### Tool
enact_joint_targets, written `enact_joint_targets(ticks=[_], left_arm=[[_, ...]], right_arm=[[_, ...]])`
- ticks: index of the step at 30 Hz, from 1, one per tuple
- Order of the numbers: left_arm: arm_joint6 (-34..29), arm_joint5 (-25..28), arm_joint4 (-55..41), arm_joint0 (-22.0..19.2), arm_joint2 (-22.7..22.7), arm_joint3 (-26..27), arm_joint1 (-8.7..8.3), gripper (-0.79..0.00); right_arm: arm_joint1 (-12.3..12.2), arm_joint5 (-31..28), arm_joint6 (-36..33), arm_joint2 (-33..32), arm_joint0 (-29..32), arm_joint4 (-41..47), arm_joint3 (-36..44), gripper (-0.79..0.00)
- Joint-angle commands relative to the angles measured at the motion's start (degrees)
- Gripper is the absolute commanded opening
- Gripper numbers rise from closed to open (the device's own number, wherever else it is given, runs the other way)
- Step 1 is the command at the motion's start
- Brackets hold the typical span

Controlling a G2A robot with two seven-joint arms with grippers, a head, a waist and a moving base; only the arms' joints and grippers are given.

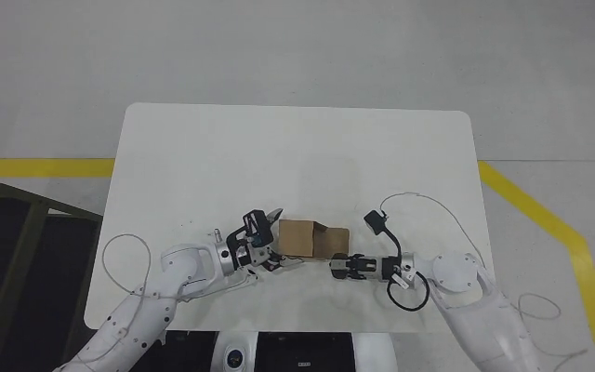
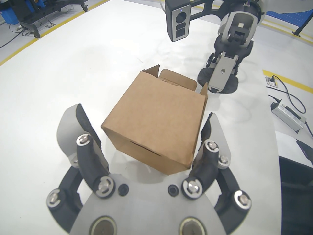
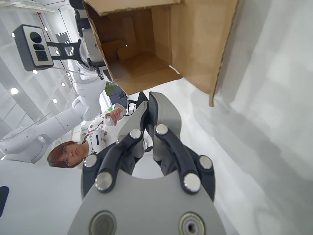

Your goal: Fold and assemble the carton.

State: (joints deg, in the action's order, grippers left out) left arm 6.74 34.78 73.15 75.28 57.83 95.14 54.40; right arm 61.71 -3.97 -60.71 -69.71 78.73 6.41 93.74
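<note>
We see the carton (image 1: pixel 299 238) lying on its side near the middle of the desk's (image 1: pixel 279 139) front edge, between the two grippers. The left gripper (image 1: pixel 279 240) is spread wide, with its fingers on either side of the carton's closed end. Its wrist view faces that end, which has a thin slit, and we cannot tell whether the pads touch the cardboard. The right wrist view looks instead into the carton's open mouth, where flaps are folded across the far end and one flap stretches out along the desk. The right gripper (image 3: pixel 149 103) is pinched closed on nothing, just short of that mouth.
</note>
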Motion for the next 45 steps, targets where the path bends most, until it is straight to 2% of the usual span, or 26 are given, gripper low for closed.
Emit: enact_joint_targets(ticks=[1, 29, 35, 45], left_arm=[[-0.38, 0.33, -0.98, 0.04, 0.12, -0.12, 0.08, 0.000], [-2.44, 1.33, 0.73, 0.85, -0.48, 0.75, 1.08, 0.000], [-2.80, 1.14, 0.32, 0.90, -0.37, 0.22, 1.31, 0.000], [-2.66, 0.31, 0.28, 1.37, 0.74, 0.85, 1.46, 0.000]], right_arm=[[0.13, -0.52, 0.29, 0.68, -1.00, 0.25, -0.79, -0.785], [4.38, -6.93, 4.60, 14.90, -15.56, 6.00, -15.09, -0.785], [3.69, -7.10, 2.90, 12.56, -14.74, 6.74, -14.55, -0.785], [0.80, -2.98, -1.23, 3.96, -9.98, 3.58, -8.06, -0.785]])
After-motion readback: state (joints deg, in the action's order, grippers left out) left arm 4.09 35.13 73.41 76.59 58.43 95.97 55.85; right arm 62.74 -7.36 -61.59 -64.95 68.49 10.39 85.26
